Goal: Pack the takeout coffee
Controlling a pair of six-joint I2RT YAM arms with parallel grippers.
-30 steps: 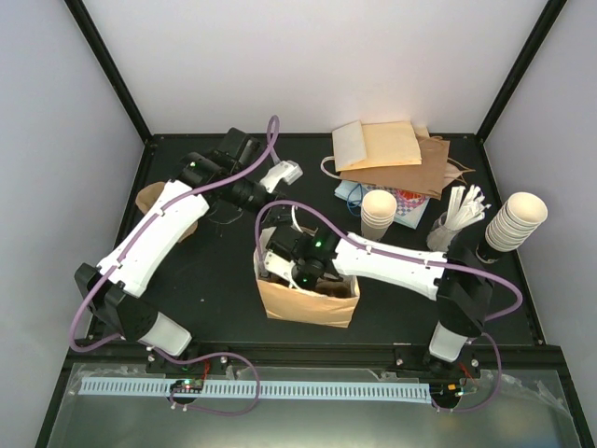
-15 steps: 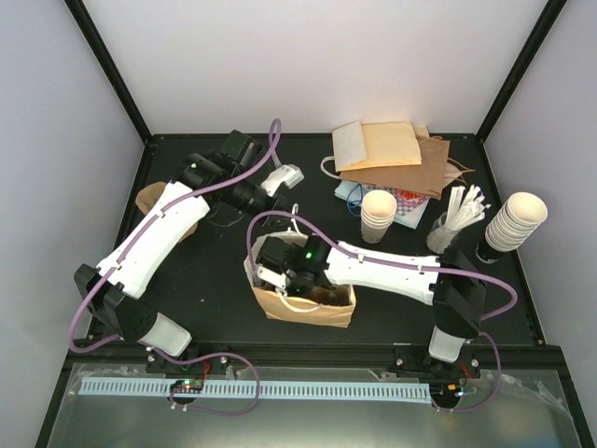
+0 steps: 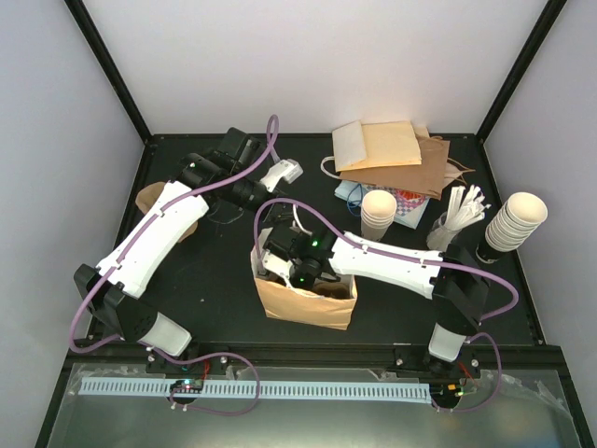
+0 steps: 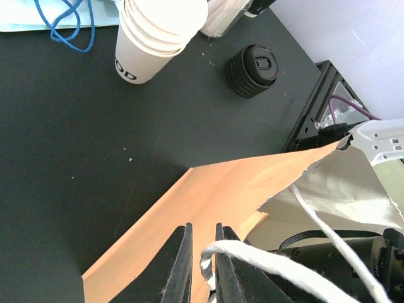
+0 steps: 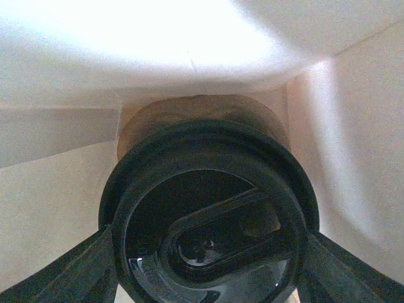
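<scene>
- Bag (image 3: 308, 303) of brown paper stands open-topped near the front edge of the black table (image 3: 215, 271) in the top view. Bare table lies to its left and in front, and a cup stack (image 3: 378, 215) stands apart behind it to the right.
- Right gripper (image 3: 287, 269) reaches down into the bag's mouth; the left gripper (image 3: 280, 175) sits at the bag's back rim.
- Left wrist view: the left gripper (image 4: 201, 262), nearly pressed together, pinches the bag's white cord handle (image 4: 265, 268) at the rim. Matte table lies open beyond, up to a stack of black ribbed lids (image 4: 252, 69).
- Right wrist view: the coffee (image 5: 208, 208) is inside the bag, with pale paper walls close on every side. Its lid (image 5: 158, 189) is glossy, round and black with a raised oval tab; a bit of tan cup shows beneath. The right gripper (image 5: 211, 271) is spread wide, its fingers (image 5: 76, 268) against opposite sides of the lid.
</scene>
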